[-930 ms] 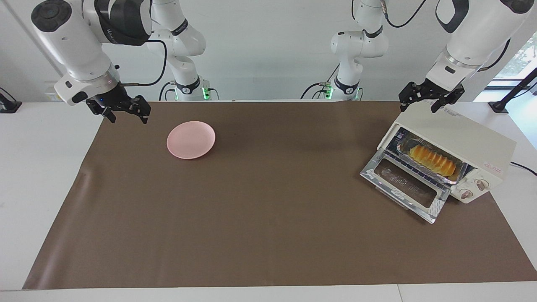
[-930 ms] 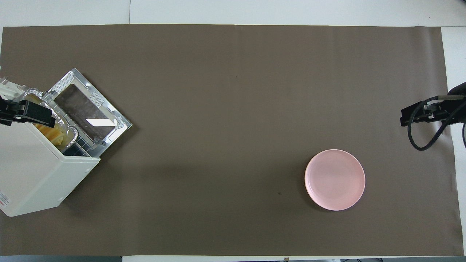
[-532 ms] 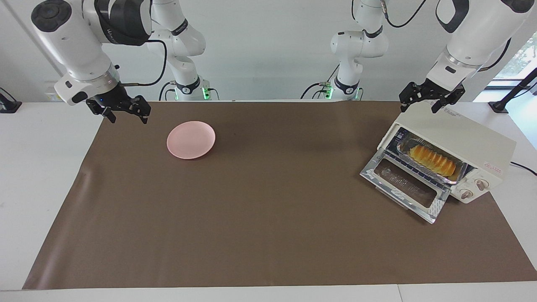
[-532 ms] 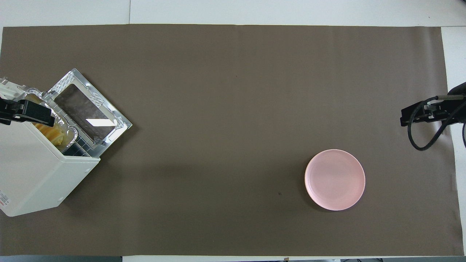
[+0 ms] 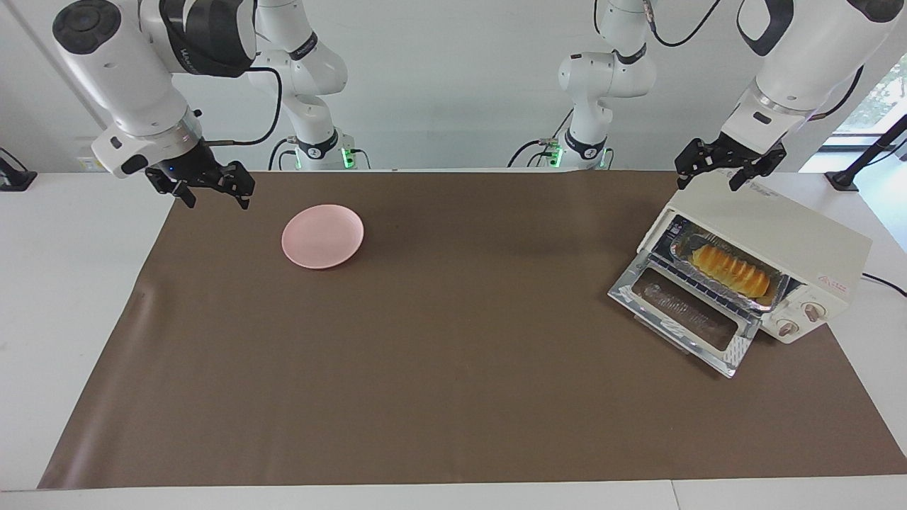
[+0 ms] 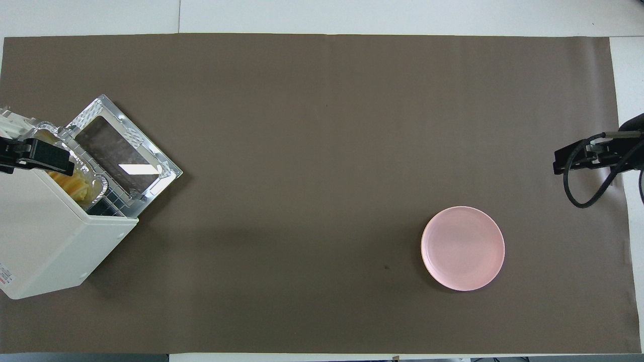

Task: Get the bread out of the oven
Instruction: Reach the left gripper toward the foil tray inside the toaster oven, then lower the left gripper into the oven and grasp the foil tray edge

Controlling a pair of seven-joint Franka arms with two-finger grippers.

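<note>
Facing view: your left gripper (image 5: 714, 173) still hangs above the oven (image 5: 772, 248), fingers open, empty. The bread (image 5: 731, 266) is unmoved in its foil tray (image 5: 778, 293) inside, door (image 5: 684, 319) down. The right gripper (image 5: 210, 190) waits, open, near the plate (image 5: 322, 236).

Overhead view: the left gripper (image 6: 30, 156) is still over the opening; extraction is not begun.
</note>
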